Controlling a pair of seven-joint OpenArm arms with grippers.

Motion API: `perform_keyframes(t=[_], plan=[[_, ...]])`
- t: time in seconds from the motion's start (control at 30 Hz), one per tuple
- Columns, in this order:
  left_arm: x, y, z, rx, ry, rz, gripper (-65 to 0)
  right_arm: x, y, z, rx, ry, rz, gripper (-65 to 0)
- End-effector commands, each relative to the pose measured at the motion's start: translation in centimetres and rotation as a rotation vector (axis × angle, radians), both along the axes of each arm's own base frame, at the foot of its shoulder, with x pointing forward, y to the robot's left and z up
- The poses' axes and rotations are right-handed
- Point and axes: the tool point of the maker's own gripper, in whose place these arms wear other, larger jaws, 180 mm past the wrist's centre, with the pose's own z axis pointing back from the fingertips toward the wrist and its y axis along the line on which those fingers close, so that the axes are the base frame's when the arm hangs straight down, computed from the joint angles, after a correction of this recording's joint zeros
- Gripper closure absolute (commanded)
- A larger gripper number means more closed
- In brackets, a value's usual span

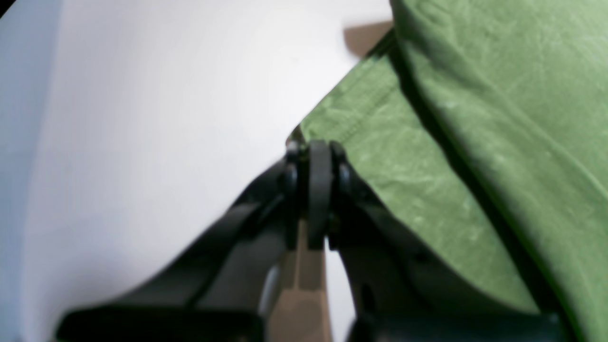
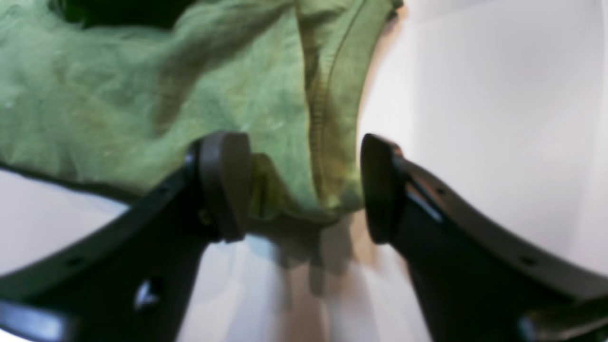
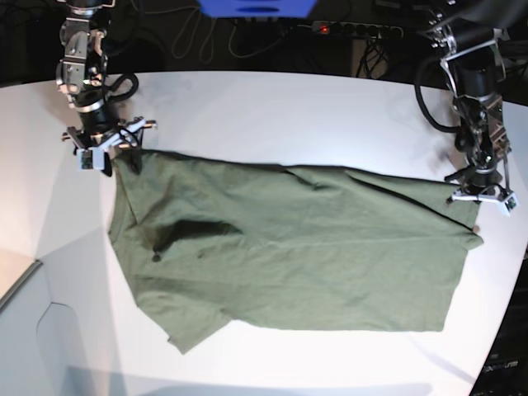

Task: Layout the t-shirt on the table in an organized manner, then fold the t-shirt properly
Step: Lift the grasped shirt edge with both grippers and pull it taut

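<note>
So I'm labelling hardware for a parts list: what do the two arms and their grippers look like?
Both arms are metallic grey segments with black cables looped beside them. The left gripper and right gripper have black curved fingers with dark rounded pads. From the base view, pale bracket-like parts sit at each wrist.

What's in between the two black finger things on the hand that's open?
A bunched corner of the green t-shirt sits between the fingers of the right gripper, with white table beyond. The right wrist view shows it; its jaws stand apart.
</note>
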Motion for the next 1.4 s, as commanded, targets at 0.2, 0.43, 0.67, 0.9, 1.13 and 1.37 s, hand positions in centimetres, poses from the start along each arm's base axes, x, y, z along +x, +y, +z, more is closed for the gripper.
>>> perform_keyframes(t=[0.2, 0.43, 0.67, 0.9, 1.13, 1.37], plan=[[-0.9, 0.8, 0.4, 0.023, 0.014, -0.003, -0.1, 0.4, -2.1, 1.1, -0.010, -0.045, -0.039, 0.0], [-2.7, 1.0, 3.0, 0.108, -0.033, -0.042, -0.1, -0.5, -5.2, 1.4, -0.028, -0.049, -0.123, 0.0], [-7.2, 1.6, 2.7, 0.111, -0.029, 0.020, -0.1, -2.5, -5.0, 2.7, -0.061, -0.062, -0.104, 0.0], [-7.8, 2.0, 3.9, 0.109, -0.075, 0.074, -0.1, -1.6, -3.3, 5.3, -0.053, -0.136, -0.096, 0.0], [-2.2, 0.6, 7.1, 0.085, -0.154, 0.019, -0.1, 3.6, -3.2, 9.4, -0.056, -0.275, -0.093, 0.0], [6.6, -0.7, 13.5, -0.008, -0.269, -0.012, -0.1, 10.0, -3.4, 16.1, -0.055, -0.469, -0.100, 0.0]])
